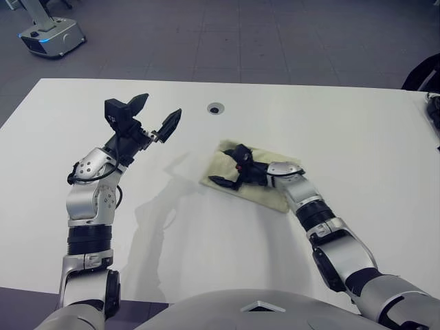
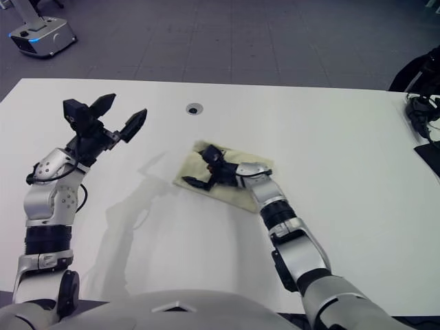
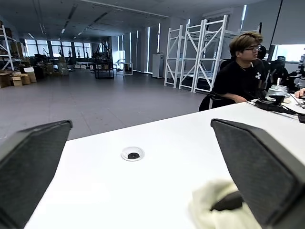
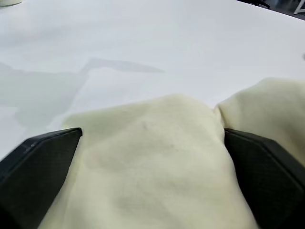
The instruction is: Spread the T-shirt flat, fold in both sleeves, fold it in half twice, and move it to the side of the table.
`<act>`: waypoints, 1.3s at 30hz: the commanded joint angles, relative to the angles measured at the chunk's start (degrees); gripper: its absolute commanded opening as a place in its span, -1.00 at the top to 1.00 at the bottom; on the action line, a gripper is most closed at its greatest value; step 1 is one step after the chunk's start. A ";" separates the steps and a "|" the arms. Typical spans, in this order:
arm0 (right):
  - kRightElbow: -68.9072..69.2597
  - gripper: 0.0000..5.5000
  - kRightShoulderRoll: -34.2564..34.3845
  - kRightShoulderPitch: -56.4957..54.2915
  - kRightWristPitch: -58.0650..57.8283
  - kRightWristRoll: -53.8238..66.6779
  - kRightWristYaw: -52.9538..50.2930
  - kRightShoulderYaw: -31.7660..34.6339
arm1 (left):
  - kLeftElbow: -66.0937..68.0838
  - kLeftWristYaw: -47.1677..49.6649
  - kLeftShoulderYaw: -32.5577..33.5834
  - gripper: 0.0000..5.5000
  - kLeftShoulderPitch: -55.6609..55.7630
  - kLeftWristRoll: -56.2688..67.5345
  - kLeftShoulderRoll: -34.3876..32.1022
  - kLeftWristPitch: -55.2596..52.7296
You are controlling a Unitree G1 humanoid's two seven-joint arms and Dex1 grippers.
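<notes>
Your right hand (image 1: 230, 167) rests wide open on the folded T-shirt (image 1: 265, 191), near the middle of the surface (image 1: 357, 130). Your left hand (image 1: 158, 108) hangs raised, wide open, well apart.

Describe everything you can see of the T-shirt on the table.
The T-shirt is pale cream, soft-looking cloth, folded into a small, thick rectangle lying askew on the white table, right of centre and near a round cable hole. Its top is slightly rumpled. The right gripper rests on its left end, fingers open, cloth bulging between them. Nothing else touches it.
</notes>
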State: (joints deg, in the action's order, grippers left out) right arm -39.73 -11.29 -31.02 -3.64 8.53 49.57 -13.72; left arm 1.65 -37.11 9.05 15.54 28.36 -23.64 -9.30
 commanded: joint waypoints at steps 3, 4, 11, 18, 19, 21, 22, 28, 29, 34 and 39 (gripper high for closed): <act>-6.78 -0.95 -6.25 9.53 -3.31 4.09 -0.15 9.15 | 0.71 -2.21 -0.20 -0.96 -0.07 -0.63 -0.26 0.30; -7.61 -0.95 -6.71 10.88 -2.90 5.98 -1.73 12.25 | 1.00 -2.56 -0.16 -0.96 0.01 -0.63 -0.37 0.24; -21.75 -0.95 -7.58 14.83 14.58 2.92 -28.64 21.08 | 0.05 -3.61 2.95 -0.96 -3.59 -0.28 -2.10 0.66; -29.56 -0.95 -8.60 11.91 21.44 0.60 -42.70 23.08 | 1.26 -4.49 3.76 -0.96 -3.51 -0.64 -2.26 1.32; -29.87 -0.95 -8.61 11.50 21.90 0.44 -43.11 23.11 | 1.46 -4.55 3.76 -0.96 -3.45 -0.66 -2.29 1.41; -30.29 -0.95 -8.58 10.77 22.55 0.06 -43.44 23.31 | 1.51 -4.56 3.83 -0.96 -3.61 -0.71 -2.33 1.55; -30.36 -0.95 -8.59 10.49 22.93 -0.10 -43.53 23.37 | 1.45 -4.53 3.85 -0.96 -3.75 -0.73 -2.32 1.62; -27.47 -0.95 -9.69 8.71 26.95 0.24 -40.79 24.57 | 1.97 -4.75 3.49 -0.96 -3.24 -0.76 -2.11 2.28; -25.87 -0.95 -10.28 7.93 27.30 1.03 -39.58 25.34 | 1.79 -4.56 3.52 -0.96 -3.15 -0.90 -2.08 2.47; -11.08 -0.95 -13.70 4.60 23.92 5.16 -32.76 27.57 | -3.16 -1.23 3.88 -0.96 -3.00 -1.70 -1.98 2.61; 12.33 -0.95 -17.06 2.91 10.55 6.14 -32.75 27.22 | -14.16 9.78 3.13 -0.96 -2.01 -5.01 0.76 0.48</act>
State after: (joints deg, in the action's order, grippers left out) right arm -37.04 -26.30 -26.81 13.40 14.49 17.82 13.37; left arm -7.59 -32.23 12.67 12.28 25.62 -24.59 -7.18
